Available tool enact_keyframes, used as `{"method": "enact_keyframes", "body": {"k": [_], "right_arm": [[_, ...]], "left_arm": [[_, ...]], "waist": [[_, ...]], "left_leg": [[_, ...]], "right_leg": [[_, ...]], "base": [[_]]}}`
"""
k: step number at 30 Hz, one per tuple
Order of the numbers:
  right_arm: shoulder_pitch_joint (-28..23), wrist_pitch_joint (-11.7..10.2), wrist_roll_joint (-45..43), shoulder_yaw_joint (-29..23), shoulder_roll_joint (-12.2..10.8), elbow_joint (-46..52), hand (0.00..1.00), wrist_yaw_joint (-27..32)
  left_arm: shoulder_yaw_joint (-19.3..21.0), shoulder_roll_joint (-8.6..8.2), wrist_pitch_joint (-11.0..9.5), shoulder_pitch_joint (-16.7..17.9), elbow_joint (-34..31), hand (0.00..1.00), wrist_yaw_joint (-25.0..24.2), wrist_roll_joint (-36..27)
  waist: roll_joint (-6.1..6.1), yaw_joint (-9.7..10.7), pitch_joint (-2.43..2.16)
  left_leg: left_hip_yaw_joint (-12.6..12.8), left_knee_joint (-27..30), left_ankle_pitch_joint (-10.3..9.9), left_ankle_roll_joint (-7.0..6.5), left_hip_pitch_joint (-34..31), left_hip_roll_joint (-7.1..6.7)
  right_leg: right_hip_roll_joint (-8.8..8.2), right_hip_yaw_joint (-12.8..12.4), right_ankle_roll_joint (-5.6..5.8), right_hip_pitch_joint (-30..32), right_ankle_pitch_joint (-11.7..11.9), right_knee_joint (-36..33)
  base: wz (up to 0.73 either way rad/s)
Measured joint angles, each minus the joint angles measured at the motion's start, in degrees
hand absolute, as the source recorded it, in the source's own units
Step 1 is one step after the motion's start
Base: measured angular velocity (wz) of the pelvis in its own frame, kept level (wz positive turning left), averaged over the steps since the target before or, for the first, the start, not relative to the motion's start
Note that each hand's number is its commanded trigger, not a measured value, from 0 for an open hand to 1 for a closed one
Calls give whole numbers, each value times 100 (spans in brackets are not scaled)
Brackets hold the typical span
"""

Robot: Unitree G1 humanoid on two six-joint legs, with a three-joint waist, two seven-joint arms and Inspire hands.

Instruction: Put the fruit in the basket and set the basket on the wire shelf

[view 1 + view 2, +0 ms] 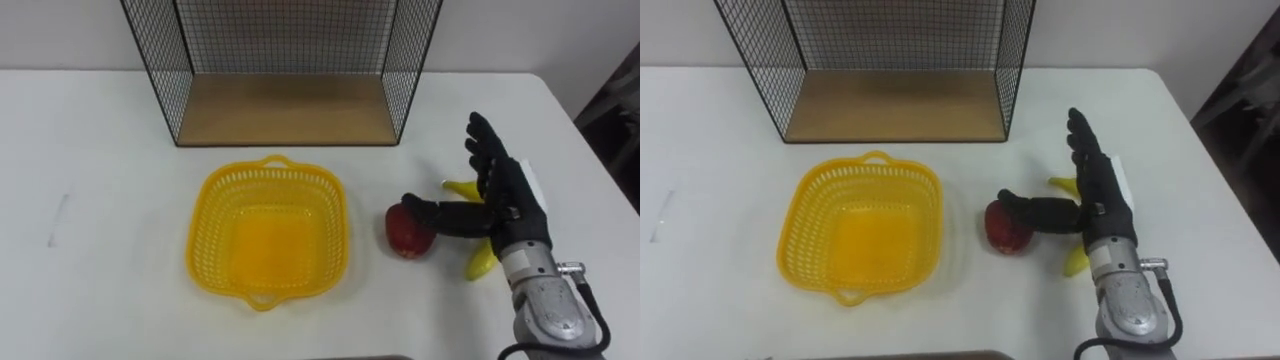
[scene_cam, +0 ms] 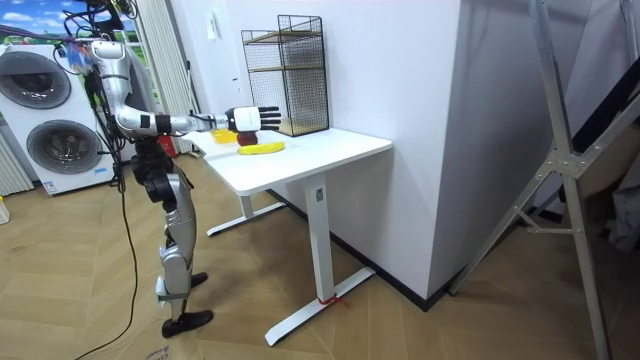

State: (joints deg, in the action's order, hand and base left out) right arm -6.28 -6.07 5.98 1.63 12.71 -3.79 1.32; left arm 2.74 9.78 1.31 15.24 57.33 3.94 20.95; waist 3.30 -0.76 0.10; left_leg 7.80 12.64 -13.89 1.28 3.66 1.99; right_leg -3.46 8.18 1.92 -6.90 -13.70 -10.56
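Early, nothing binned | basket (image 1: 212,205) empty, frame centre | red fruit (image 1: 408,231), banana (image 1: 461,187) loose on worktop (image 1: 100,150), right | right hand (image 1: 507,192) fingers (image 1: 482,140) spread, gripping nothing | wire shelf (image 1: 285,108) bare, top

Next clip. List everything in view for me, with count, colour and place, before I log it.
basket: one, yellow, empty, on the table in front of the shelf
apple: one, red, on the table right of the basket
banana: one, yellow, on the table, partly under the right hand
wire shelf: one, black mesh with a wooden floor, at the table's far side
table: one, white
washing machines: two, white, stacked, at the room view's left
right hand: one, black, fingers straight, thumb at the apple
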Motion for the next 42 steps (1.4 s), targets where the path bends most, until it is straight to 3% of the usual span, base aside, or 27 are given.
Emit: {"method": "enact_keyframes", "body": {"k": [12, 26, 30, 42], "right_arm": [[157, 75, -53, 174, -1, -43, 0, -506], [145, 85, -440, 403, 1, -682, 0, -661], [185, -44, -692, 403, 0, -882, 0, -662], [190, -42, -1359, 367, -1, -942, 0, -760]], "left_arm": [[-178, 46, 5, -47, 6, 0, -206, -3], [-190, 45, -7, -17, 1, 0, -199, 1], [-182, 46, -6, -16, 0, 0, -233, 7], [-168, 45, 40, 1, 80, 0, -497, 358]], "waist": [[-1, -50, 5], [-4, -118, 8], [-26, -116, 22], [-35, -96, -6]], "left_leg": [[2, 8, 0, 0, 2, 1], [-1, 28, 0, 0, -2, 2], [-2, 71, 0, 0, -16, 3], [-92, 246, -3, -3, -161, 20]], "right_leg": [[0, 15, 0, -3, 2, 1], [-6, 47, 0, -15, 2, -4], [-9, 69, 0, -29, 2, -6], [-14, 237, -21, -22, 16, -20]], "base": [[0], [0], [0], [5]]}}
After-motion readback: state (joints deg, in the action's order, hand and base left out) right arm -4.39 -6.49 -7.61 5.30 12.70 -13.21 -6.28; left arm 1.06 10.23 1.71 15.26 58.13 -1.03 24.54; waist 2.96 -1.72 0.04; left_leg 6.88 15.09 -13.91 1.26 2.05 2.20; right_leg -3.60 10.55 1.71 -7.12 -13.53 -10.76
